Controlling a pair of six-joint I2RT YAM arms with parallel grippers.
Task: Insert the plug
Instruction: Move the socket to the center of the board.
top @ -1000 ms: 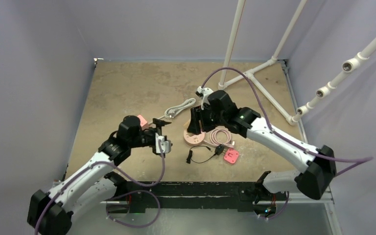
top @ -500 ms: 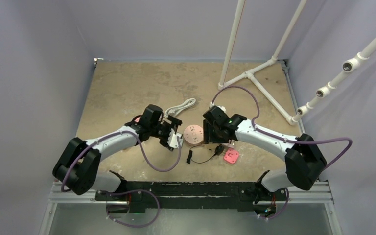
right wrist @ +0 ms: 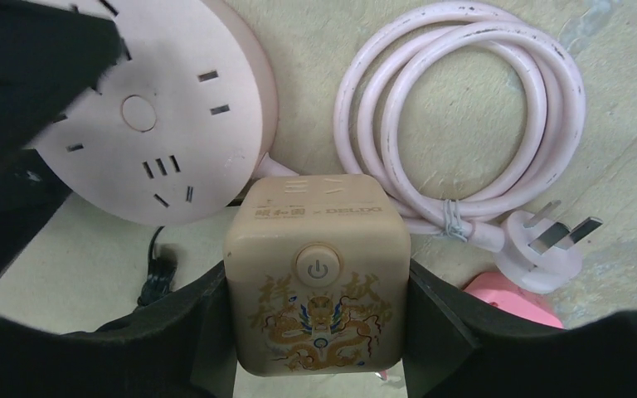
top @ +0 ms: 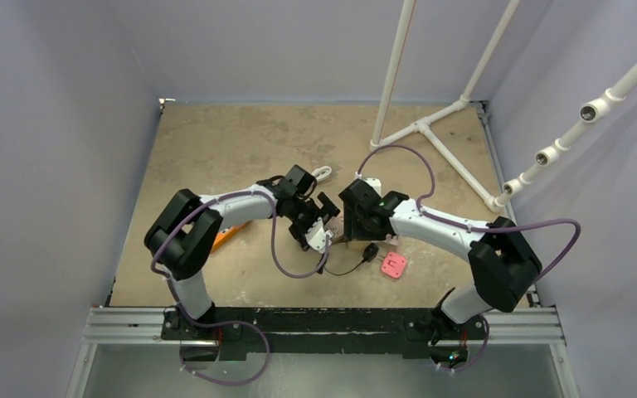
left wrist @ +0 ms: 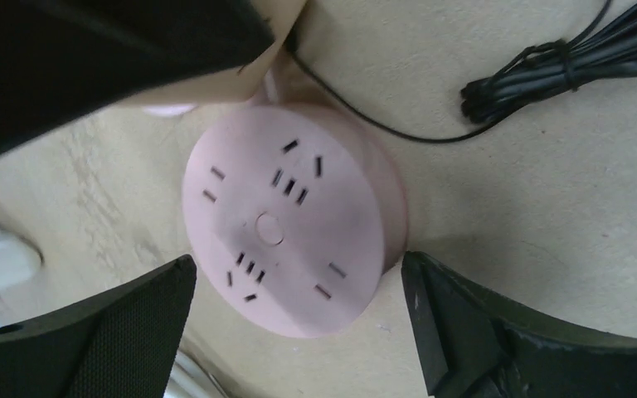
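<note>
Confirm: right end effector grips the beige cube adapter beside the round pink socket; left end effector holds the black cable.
Not quite. The left end effector holds nothing: it is open astride the round pink socket, as the left wrist view shows. Rest stands.

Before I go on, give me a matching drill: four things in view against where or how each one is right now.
Things:
1. round pink socket hub
2. beige cube
3. pink cord
4. black cable

States:
A. clamped in the right gripper
B. coiled and tied, its plug lying free
C. below the open left gripper, between its fingers
D. bundled, lying on the table

Pairs: 1-C, 2-A, 3-B, 4-D
</note>
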